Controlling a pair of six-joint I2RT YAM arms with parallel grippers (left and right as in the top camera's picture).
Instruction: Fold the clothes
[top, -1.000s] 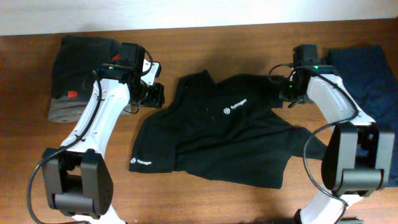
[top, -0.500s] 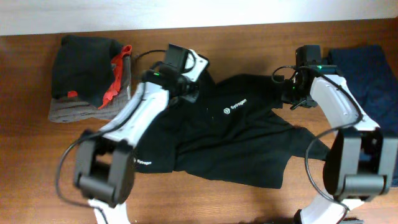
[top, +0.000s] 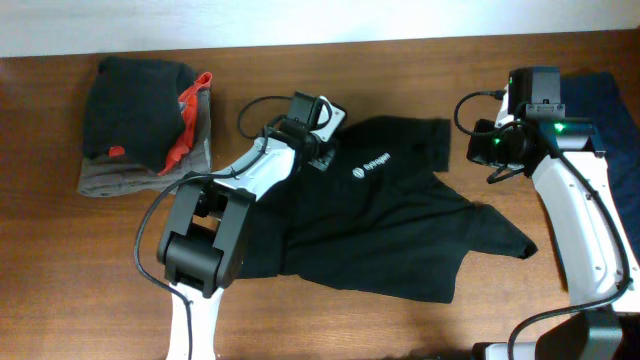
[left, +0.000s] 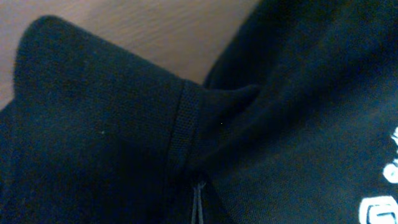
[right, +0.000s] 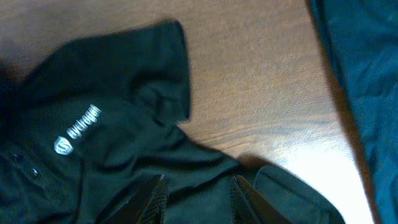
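Shirt (top: 400, 220) collar now in clenched left hand (top: 318, 152); right hand (right: 199, 188) released, farther right than before.

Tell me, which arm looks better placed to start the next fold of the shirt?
Probably left: the left gripper is shut right at the black shirt's collar; the right gripper hovers open near its edge, holding nothing.

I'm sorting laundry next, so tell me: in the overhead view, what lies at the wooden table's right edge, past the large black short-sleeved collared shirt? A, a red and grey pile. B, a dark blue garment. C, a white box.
B: a dark blue fabric garment lies right of the black shirt; the red, grey and black pile sits left.
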